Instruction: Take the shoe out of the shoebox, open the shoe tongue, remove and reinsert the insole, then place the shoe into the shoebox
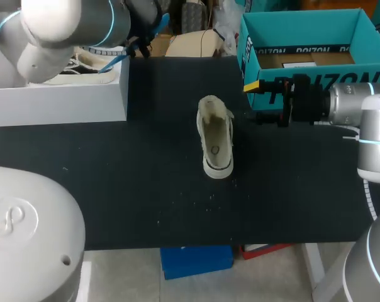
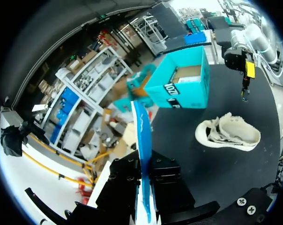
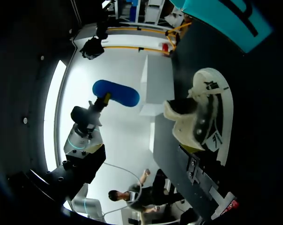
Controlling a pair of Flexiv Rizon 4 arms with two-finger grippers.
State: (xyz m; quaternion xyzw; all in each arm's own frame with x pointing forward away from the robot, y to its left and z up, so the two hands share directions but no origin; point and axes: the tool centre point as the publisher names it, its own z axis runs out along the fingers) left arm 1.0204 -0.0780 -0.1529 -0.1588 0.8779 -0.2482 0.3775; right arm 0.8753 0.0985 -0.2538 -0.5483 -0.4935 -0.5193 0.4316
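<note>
A white shoe [image 1: 216, 139] lies on the black table [image 1: 114, 189] near its middle, opening upward, also seen in the left wrist view [image 2: 228, 133] and right wrist view [image 3: 202, 117]. My left gripper [image 2: 144, 187] is shut on a blue insole [image 2: 142, 140], held up over the white box [image 1: 58, 97] at the back left. The insole [image 3: 115, 93] shows as a blue oval in the right wrist view. My right gripper [image 1: 256, 102] stands open just right of the shoe, in front of the teal shoebox [image 1: 303, 44], with nothing between its fingers.
The white box holds another light shoe [image 1: 83, 63]. The teal shoebox [image 2: 181, 82] stands open at the back right with brown card inside. Bare table lies in front of the shoe and to its left.
</note>
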